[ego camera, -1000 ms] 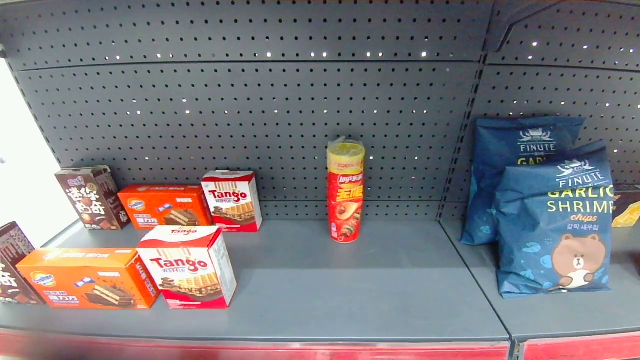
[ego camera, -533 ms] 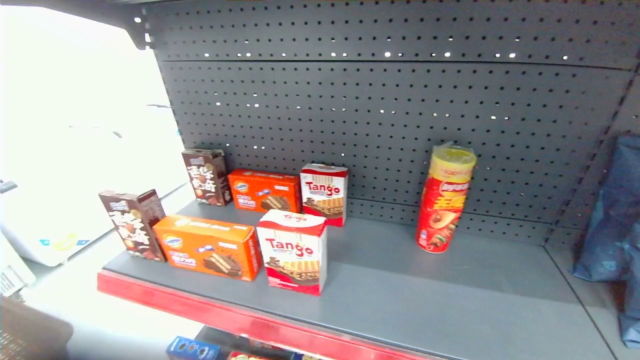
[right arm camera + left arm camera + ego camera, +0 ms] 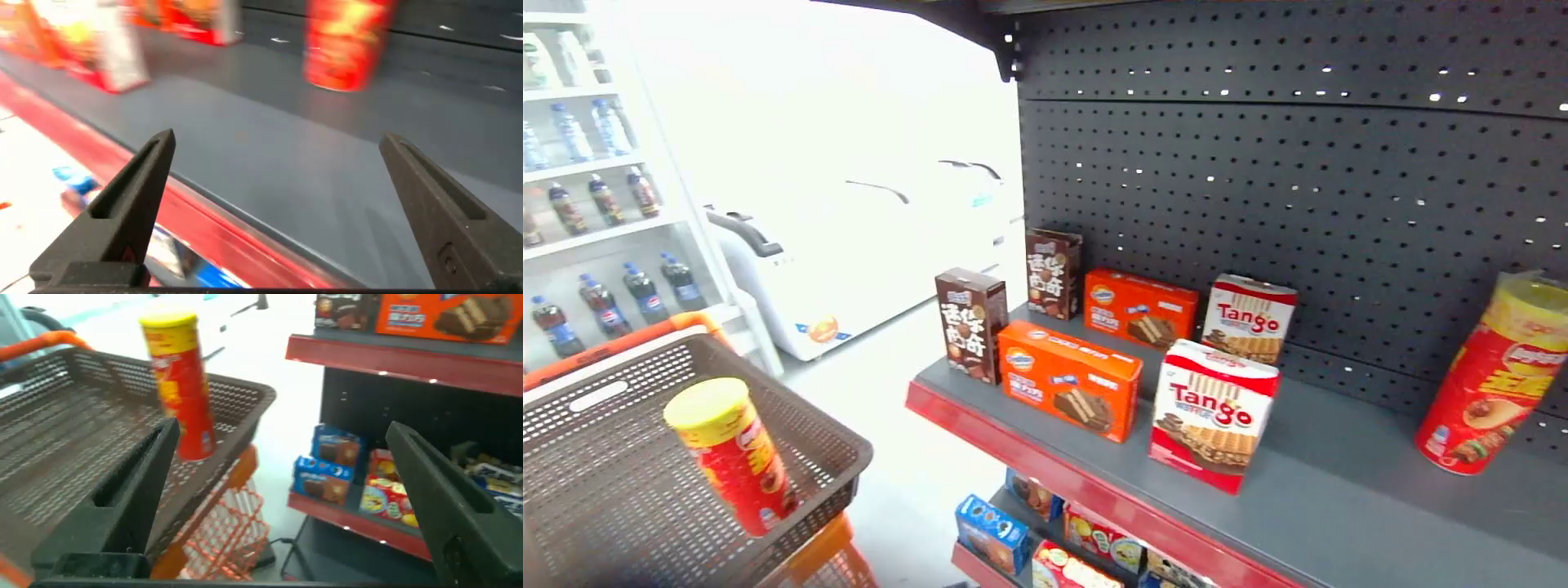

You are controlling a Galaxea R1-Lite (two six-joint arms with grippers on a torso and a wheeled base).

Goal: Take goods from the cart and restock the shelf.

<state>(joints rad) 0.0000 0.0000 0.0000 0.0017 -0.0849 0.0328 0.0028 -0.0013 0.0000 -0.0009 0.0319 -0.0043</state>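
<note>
I am judging this the fetch step: my left tool (image 3: 283, 433) and right tool (image 3: 278, 140) are gaping wide and empty, the red yellow-lidded cylindrical can (image 3: 731, 457) is standing in the brown mesh cart basket (image 3: 837, 465), and the next move calls for closing the left tool around it

Left claw (image 3: 282, 431) and right claw (image 3: 278, 139) both spread wide.

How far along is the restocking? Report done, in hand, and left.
Done: one chip can stands on the shelf. In hand: nothing; left gripper and right gripper are open and empty. Left: a second can stands in the cart basket, not yet picked.
</note>
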